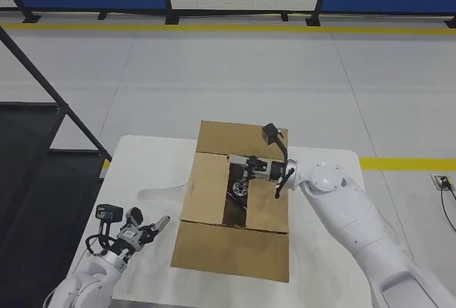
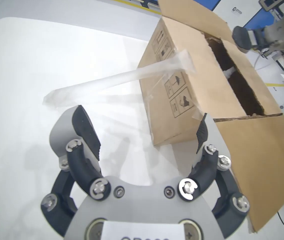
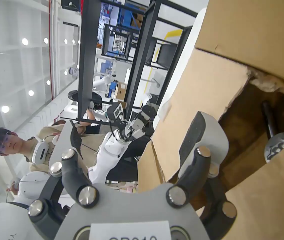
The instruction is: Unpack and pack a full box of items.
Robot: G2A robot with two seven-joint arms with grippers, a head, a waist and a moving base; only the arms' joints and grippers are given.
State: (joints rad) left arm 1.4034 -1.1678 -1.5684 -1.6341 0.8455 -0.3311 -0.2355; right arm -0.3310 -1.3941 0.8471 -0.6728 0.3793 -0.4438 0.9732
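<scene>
Top view: the brown cardboard box (image 1: 232, 246) stands mid-frame, flaps parted — unpacking seems to be only starting. Left wrist view: the left gripper (image 2: 142, 116) is spread wide, empty. Right wrist view: the right gripper (image 3: 135, 123), also wide and empty, hangs at the box opening — next it should reach in for an item.

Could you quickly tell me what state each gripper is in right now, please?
Left gripper: open, empty, beside the box.
Right gripper: open, empty, at the box's top opening.
</scene>
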